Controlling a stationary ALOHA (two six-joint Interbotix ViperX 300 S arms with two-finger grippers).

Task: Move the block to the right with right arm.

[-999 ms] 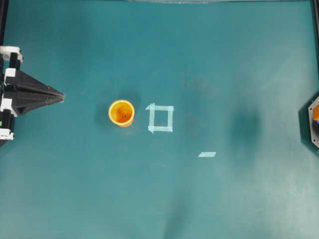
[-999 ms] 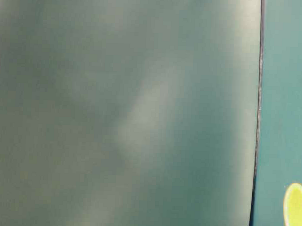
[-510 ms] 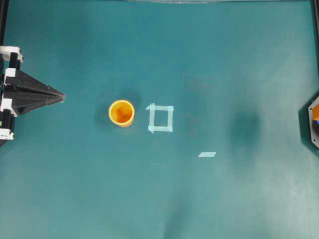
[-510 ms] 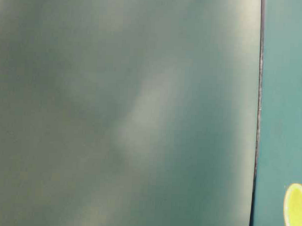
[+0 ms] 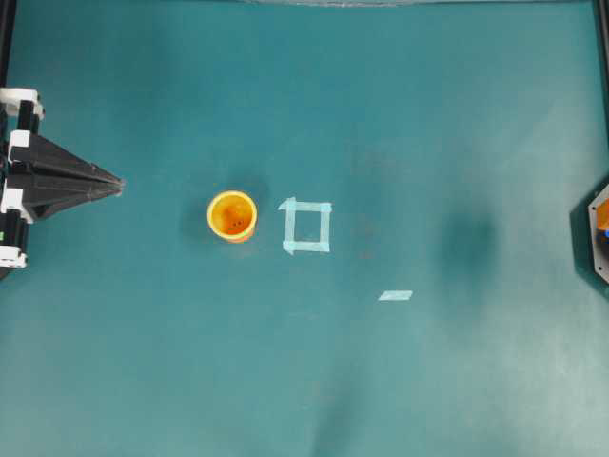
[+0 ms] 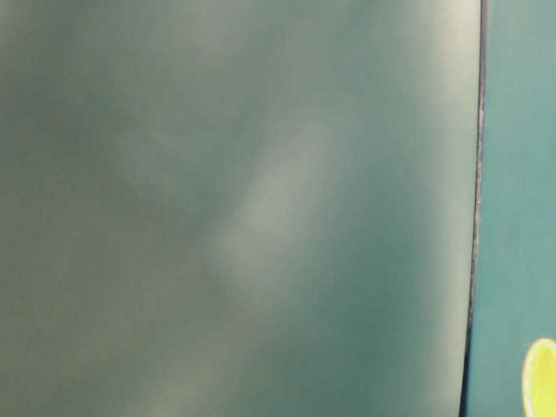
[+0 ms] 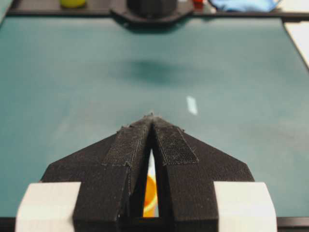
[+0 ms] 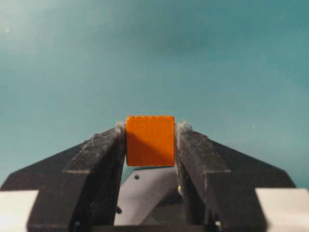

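Note:
In the right wrist view the block (image 8: 150, 140), a small plain orange cube, is held off the teal table between the black fingertips of my right gripper (image 8: 150, 129), which is shut on it. From overhead only the right arm's base (image 5: 598, 238) shows at the right edge; the gripper and the block are out of that view. My left gripper (image 5: 119, 183) rests at the left edge, shut and empty, its tips meeting (image 7: 152, 117).
A round yellow-orange cup (image 5: 232, 216) stands left of centre, and beside it is a pale tape square (image 5: 306, 227). A short tape strip (image 5: 395, 295) lies further right. A blurred close surface fills most of the table-level view, and the cup's rim (image 6: 544, 388) peeks in at the lower right.

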